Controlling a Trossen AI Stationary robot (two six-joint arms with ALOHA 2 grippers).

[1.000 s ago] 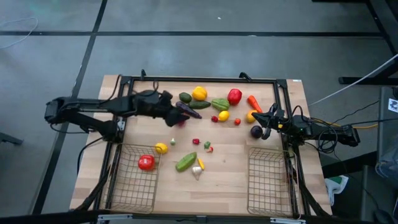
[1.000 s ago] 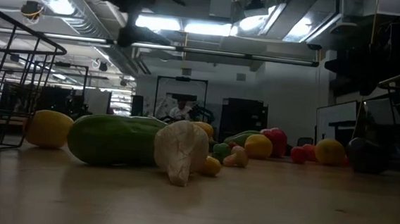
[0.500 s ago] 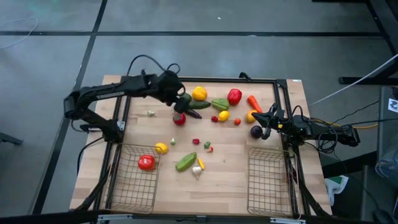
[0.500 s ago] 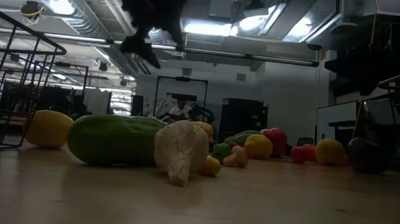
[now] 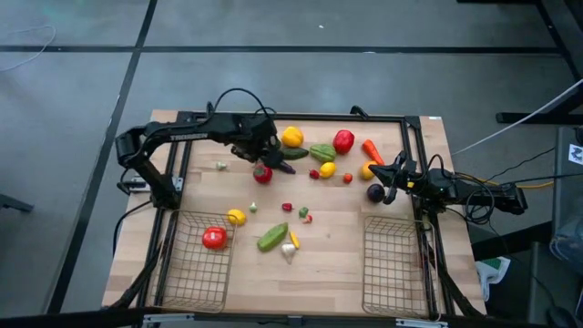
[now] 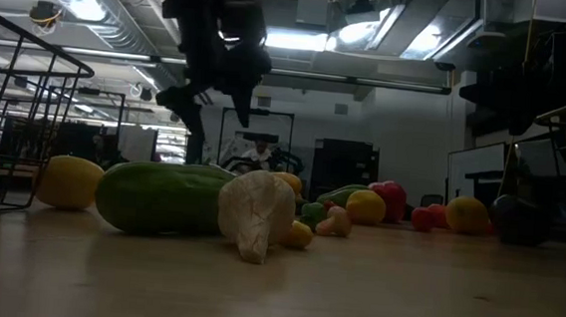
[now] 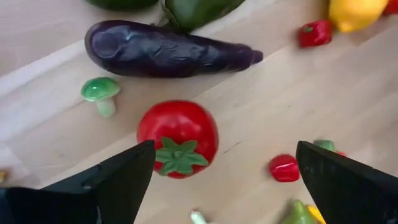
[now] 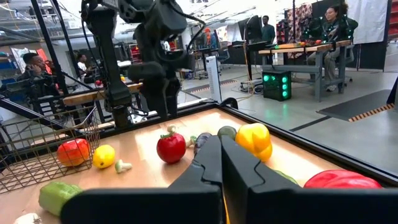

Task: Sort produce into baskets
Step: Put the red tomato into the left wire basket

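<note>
**A:** Why's our left gripper (image 5: 261,157) spread wide over the far side of the table (image 5: 337,264)?

**B:** We reckon it's lining up on the red tomato (image 7: 178,138) right below, beside the purple eggplant (image 7: 165,48). Right gripper (image 5: 393,179) waits pressed shut near the right basket (image 5: 394,266).

**A:** And the produce?

**B:** Mostly loose on the wood; one tomato in the left basket (image 5: 194,273). Workshop behind.

Seen from straight overhead in the high view, the whole table (image 5: 182,191) and both arms. From tabletop height in the low view, level across the wood into the room, very close to a green cucumber (image 6: 160,198). From the left wrist, steeply down and close on a red tomato (image 7: 178,138). From the right wrist, level across the table, sharing that tomato.
</note>
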